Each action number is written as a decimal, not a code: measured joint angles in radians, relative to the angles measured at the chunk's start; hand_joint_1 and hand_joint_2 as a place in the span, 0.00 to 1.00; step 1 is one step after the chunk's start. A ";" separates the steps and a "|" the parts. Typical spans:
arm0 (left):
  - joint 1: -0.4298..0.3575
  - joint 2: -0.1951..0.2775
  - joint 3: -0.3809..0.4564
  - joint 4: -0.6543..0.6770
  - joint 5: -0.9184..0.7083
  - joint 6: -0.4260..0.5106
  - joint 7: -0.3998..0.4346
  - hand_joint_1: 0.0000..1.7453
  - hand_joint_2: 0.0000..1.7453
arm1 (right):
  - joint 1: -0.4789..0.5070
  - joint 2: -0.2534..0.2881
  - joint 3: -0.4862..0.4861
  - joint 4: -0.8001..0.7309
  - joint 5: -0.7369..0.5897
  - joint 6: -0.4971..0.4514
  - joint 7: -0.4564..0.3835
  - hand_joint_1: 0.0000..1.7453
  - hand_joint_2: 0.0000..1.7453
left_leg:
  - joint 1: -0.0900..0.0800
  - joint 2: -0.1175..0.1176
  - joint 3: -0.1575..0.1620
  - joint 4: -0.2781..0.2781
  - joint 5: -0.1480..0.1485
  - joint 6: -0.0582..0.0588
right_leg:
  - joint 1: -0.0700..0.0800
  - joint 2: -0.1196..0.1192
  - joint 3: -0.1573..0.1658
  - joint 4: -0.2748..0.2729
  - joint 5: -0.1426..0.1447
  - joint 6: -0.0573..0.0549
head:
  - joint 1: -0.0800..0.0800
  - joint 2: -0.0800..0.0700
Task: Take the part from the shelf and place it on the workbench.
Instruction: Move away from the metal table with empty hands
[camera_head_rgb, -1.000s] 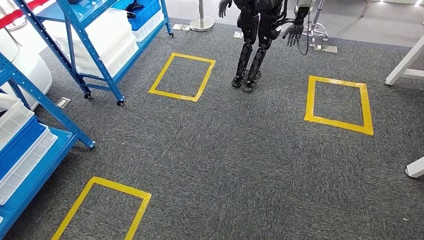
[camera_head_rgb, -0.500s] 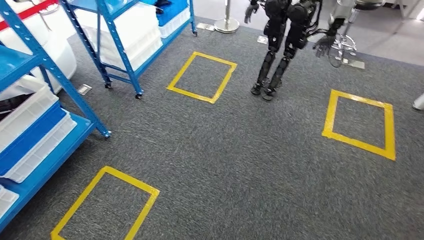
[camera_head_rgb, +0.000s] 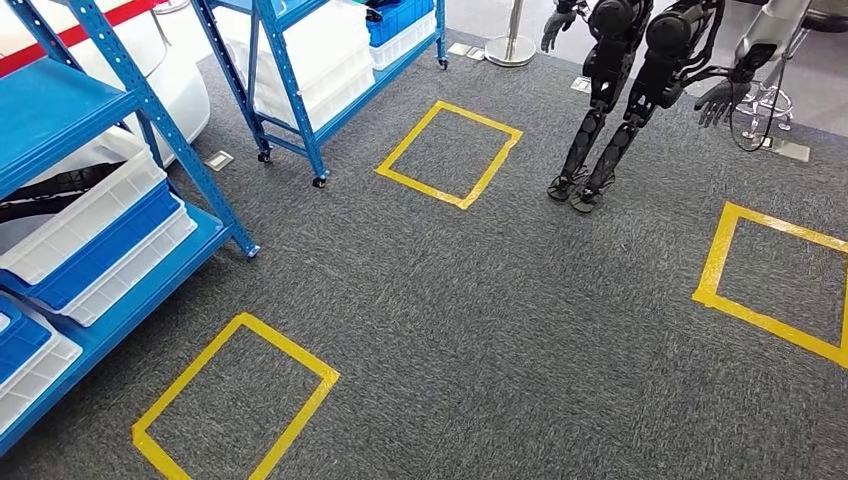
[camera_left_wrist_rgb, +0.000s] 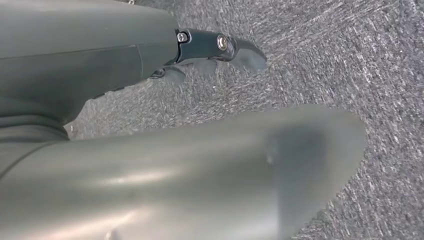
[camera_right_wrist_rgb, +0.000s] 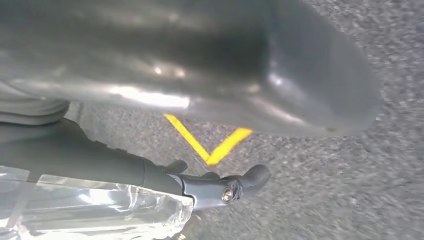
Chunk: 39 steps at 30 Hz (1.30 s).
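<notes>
Around the back of the right robot hand (camera_right_wrist_rgb: 165, 65), clear plastic film (camera_right_wrist_rgb: 95, 210) is wrapped. The robot hand is holding nothing, and its fingers are extended above the grey carpet. A corner of yellow tape (camera_right_wrist_rgb: 210, 145) is showing on the floor between the thick grey thumb and the fingers.

The left robot hand (camera_left_wrist_rgb: 125, 70) is hanging over bare carpet with nothing in it, its dark fingers (camera_left_wrist_rgb: 220, 47) reaching out straight and standing apart from the thumb.

From the head view, a blue shelf (camera_head_rgb: 130, 290) is standing at the left, carrying white bins (camera_head_rgb: 85, 215) and a blue bin (camera_head_rgb: 100, 255). A second blue shelf (camera_head_rgb: 290, 90) on castors is standing farther back, also loaded with bins. Three yellow tape squares are marking the carpet: one near the first shelf (camera_head_rgb: 235, 400), one by the second shelf (camera_head_rgb: 450, 155) and one at the right (camera_head_rgb: 770, 280). Another dark humanoid robot (camera_head_rgb: 620, 100) is standing beyond the middle square, near a stanchion base (camera_head_rgb: 512, 50).
</notes>
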 joint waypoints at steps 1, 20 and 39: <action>-0.001 0.000 0.000 0.000 -0.001 0.000 0.000 0.00 0.00 | 0.002 -0.001 0.000 0.000 0.000 -0.001 -0.001 0.00 0.00 | 0.001 0.022 -0.034 0.065 -0.031 -0.004 | 0.004 -0.008 0.002 0.000 -0.002 -0.005 | -0.003 0.000; -0.009 -0.001 0.000 -0.001 -0.019 0.002 -0.007 0.00 0.00 | 0.012 -0.009 -0.001 0.000 0.027 -0.022 0.006 0.00 0.00 | -0.019 0.012 0.062 -0.157 0.096 0.074 | 0.001 -0.012 -0.104 0.241 -0.116 0.018 | 0.005 0.000; -0.007 0.008 0.000 -0.002 -0.027 0.019 -0.005 0.00 0.00 | 0.002 -0.006 -0.002 0.003 0.072 -0.023 0.016 0.00 0.00 | -0.030 0.087 -0.038 0.017 0.057 0.078 | 0.030 -0.065 0.019 0.019 -0.039 -0.005 | 0.000 0.000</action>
